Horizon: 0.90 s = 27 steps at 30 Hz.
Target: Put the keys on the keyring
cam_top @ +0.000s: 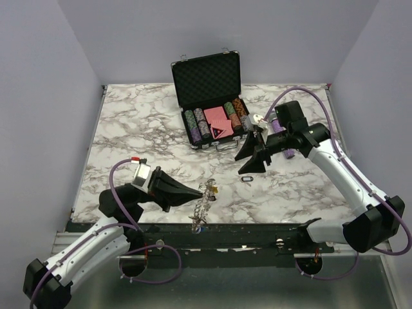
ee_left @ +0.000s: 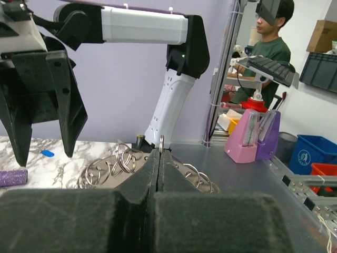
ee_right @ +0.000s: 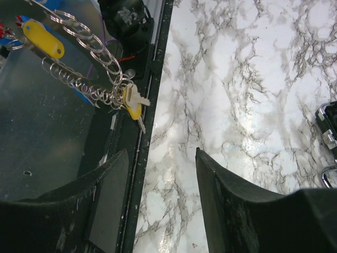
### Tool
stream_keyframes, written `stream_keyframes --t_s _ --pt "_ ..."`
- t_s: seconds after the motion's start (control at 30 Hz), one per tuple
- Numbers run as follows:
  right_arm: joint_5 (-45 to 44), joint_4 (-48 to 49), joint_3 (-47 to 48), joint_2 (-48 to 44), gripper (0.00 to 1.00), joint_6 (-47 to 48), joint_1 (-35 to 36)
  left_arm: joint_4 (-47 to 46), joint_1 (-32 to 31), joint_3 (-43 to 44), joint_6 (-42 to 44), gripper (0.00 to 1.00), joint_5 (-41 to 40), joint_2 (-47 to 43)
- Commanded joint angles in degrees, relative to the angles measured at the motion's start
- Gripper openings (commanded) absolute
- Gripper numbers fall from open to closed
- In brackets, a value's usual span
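Left gripper pinching the keyring at the near table edge; right gripper spread over the marble.

I saw the left gripper (cam_top: 196, 192) with its fingers pressed together on one thin loop of the keyring (cam_top: 205, 198), which hung tilted over the near edge of the table (cam_top: 129, 129). A yellow key (ee_right: 132, 103) sat among its small rings. The right gripper (cam_top: 242, 165) hovered with its fingers apart and nothing between them, a black key (cam_top: 245, 179) lying on the marble just beside it, the chip case (cam_top: 207, 80) open behind.

The pincer (ee_right: 161, 153) gapes wide above marble table (ee_right: 237, 105) (keyring (ee_right: 97, 90) upper left).
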State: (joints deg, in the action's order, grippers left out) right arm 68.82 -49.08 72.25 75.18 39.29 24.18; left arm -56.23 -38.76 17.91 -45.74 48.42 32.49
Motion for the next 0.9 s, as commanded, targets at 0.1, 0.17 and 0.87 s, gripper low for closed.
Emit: stream_keyframes --t_s 0.1,0.17,0.87 --pt "1.5 1.7 -0.7 -0.6 0.62 -1.0 -0.4 -10.1 3.1 3.8 -5.8 0.0 3.5 3.4" --pt "1.3 1.7 -0.7 -0.6 0.62 -1.1 -0.5 -13.2 4.4 3.5 -8.0 0.0 4.4 4.7" --pt "4.9 5.9 -2.6 3.5 0.76 -4.0 -4.3 11.5 9.3 -6.0 6.7 0.0 -11.1 -16.0"
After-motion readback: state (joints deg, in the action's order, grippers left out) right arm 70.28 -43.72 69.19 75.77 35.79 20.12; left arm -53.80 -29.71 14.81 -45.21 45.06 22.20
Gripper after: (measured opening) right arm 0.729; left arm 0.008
